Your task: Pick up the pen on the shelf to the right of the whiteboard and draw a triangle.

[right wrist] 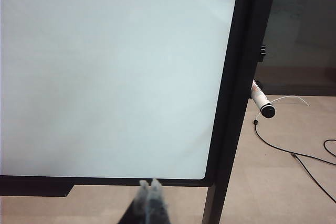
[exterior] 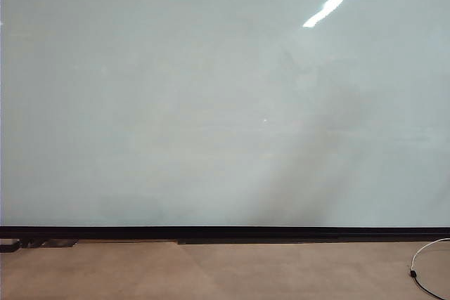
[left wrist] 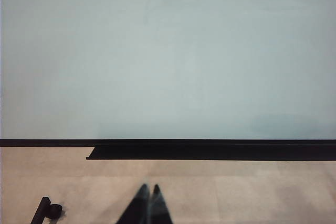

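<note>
Exterior view: whiteboard [exterior: 211,103] is filling nearly the whole pic, blank, w/ a bright light streak glaring near its upper right. Its black bottom rail [exterior: 225,232] is running full width; bare tan floor [exterior: 211,272] is lying below it. A thin white cable [exterior: 422,272] is curling at the lower right corner. Neither gripper is showing here.

Left wrist view: left gripper [left wrist: 149,187] is pointing at the board's bottom edge, jaws clenched, tips touching, gripping nothing. A black tray [left wrist: 210,152] is jutting out under the rail. Open floor is lying btwn gripper and rail. A small dark foot w/ caster [left wrist: 48,211] is sitting off to one side.

Right wrist view: right gripper [right wrist: 150,184] is hanging just in front of the board's lower right corner, jaws clenched, empty. The board's black side frame [right wrist: 236,87] is running up beside it. The pen [right wrist: 261,100] is sticking out from the frame's outer side, dark end toward the camera, well apart from the gripper. Black cables [right wrist: 294,153] are trailing on the floor beyond.
</note>
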### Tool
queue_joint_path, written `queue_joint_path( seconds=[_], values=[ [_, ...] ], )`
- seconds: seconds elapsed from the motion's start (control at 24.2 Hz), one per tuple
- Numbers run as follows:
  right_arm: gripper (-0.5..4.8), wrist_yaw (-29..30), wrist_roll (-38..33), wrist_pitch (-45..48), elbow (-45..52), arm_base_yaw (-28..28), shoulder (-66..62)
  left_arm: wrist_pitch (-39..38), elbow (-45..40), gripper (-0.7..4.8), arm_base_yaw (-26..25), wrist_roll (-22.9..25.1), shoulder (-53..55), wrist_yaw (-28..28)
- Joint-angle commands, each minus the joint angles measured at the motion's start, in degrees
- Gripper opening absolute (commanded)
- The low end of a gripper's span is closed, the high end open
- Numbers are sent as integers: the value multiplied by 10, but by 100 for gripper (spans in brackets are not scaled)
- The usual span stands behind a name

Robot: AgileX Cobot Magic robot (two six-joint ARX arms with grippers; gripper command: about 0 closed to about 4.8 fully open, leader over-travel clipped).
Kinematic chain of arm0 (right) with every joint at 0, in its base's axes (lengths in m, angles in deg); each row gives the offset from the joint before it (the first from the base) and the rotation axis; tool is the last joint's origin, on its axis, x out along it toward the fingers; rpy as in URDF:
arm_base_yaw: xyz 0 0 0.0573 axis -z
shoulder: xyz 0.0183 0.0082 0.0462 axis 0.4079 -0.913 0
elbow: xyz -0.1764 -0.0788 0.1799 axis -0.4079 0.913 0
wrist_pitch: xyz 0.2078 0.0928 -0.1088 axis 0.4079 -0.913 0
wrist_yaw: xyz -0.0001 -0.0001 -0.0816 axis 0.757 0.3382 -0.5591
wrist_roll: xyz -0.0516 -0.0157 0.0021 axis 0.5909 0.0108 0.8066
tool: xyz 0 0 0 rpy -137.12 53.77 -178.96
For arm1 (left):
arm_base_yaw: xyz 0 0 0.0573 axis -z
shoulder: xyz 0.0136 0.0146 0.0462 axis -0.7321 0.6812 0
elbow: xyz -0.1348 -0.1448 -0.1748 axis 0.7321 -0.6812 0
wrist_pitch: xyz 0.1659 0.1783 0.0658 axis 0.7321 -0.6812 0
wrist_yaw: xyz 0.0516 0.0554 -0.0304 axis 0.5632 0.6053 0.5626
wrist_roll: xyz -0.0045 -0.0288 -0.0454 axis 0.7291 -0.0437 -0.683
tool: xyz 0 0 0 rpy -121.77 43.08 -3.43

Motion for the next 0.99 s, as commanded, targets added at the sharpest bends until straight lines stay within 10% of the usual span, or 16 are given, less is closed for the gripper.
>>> queue_joint_path(
  seconds=[0.04,0.74,0.99],
  values=[
    [-6,-3,-2,8,4,-1,0,7,2,-5,0,0,0,2],
    [7,73,-7,153,-2,-1,0,7,2,-5,0,0,0,2],
    [190,16,-11,169,-46,0,-76,7,2,-5,0,0,0,2]
  ],
)
